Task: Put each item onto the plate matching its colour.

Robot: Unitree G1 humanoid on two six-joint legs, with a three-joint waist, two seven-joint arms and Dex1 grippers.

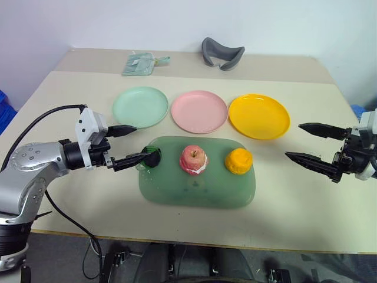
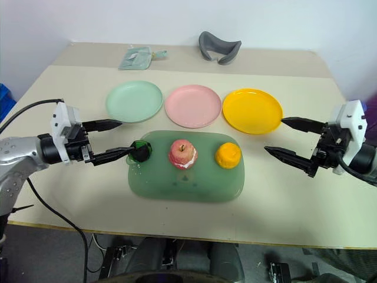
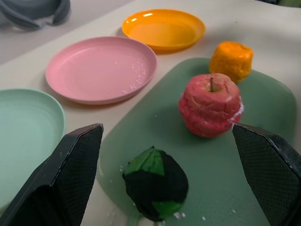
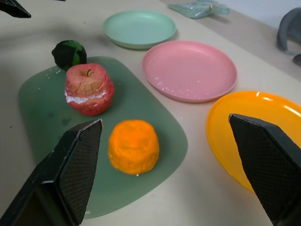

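While three plates sat in a row across the far half of the table (image 1: pixel 306 194), mint plate (image 1: pixel 140 107) on the left, pink plate (image 1: pixel 199 111) in the middle, orange plate (image 1: pixel 259 116) on the right, all three were bare. Just nearer lay a green mat (image 1: pixel 197 190) with the toy foods in a line: a green ball (image 1: pixel 152 157) at its left edge, an apple (image 1: pixel 194 160) in the middle, an orange fruit (image 1: pixel 238 161) to the right. The left gripper (image 1: pixel 132 143) was wide open and held nothing, its nearer finger tip beside the ball. The right gripper (image 1: pixel 301 140) was wide open too, empty, right of the mat and well apart from the fruit. At the far edge lay a grey curved object (image 1: pixel 222 53) and a small packet (image 1: pixel 141 62).
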